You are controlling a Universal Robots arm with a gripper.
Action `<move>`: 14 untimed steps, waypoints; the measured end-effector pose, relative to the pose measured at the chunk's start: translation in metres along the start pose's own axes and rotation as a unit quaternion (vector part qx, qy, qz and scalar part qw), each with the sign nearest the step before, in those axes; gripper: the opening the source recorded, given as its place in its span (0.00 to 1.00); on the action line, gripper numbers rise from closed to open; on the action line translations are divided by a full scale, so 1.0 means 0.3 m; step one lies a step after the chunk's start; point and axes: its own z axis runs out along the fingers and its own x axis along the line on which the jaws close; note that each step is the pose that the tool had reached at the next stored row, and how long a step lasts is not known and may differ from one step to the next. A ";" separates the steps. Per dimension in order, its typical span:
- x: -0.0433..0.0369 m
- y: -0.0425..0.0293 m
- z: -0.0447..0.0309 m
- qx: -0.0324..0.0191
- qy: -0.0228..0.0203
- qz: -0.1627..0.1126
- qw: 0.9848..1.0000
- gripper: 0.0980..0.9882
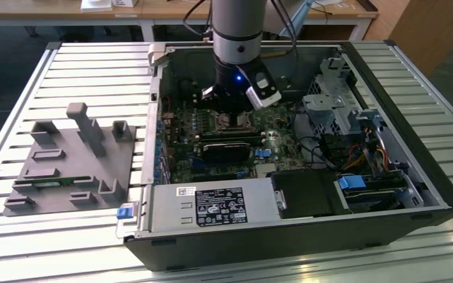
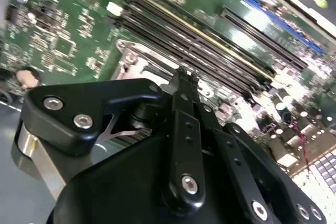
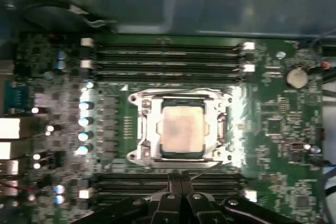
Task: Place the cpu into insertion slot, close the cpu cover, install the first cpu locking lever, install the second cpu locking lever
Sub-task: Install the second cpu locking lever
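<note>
In the first wrist view the cpu, a pale silvery-beige square, lies in the insertion slot on the green motherboard. The cpu cover, a silvery frame, lies flat around it. A thin metal rod runs along the socket's edge nearest the gripper. My gripper is shut with its black fingertips together just off that edge, and nothing shows between them. In the second wrist view the gripper sits beside the cover's shiny metal. In the exterior view the gripper reaches down into the open computer case.
Long black memory slots flank the socket on two sides. The case walls, the drive cage and loose cables surround the board. A power supply fills the near side. A grey holder fixture stands on the slatted table at the exterior view's left.
</note>
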 end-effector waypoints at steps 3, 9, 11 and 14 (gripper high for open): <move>0.004 0.000 0.002 0.000 0.000 0.000 1.000 0.01; 0.004 0.000 0.003 0.000 0.000 0.000 1.000 0.01; 0.004 0.000 0.006 0.000 0.000 0.000 1.000 0.01; 0.005 -0.001 0.013 0.000 0.000 0.000 1.000 0.01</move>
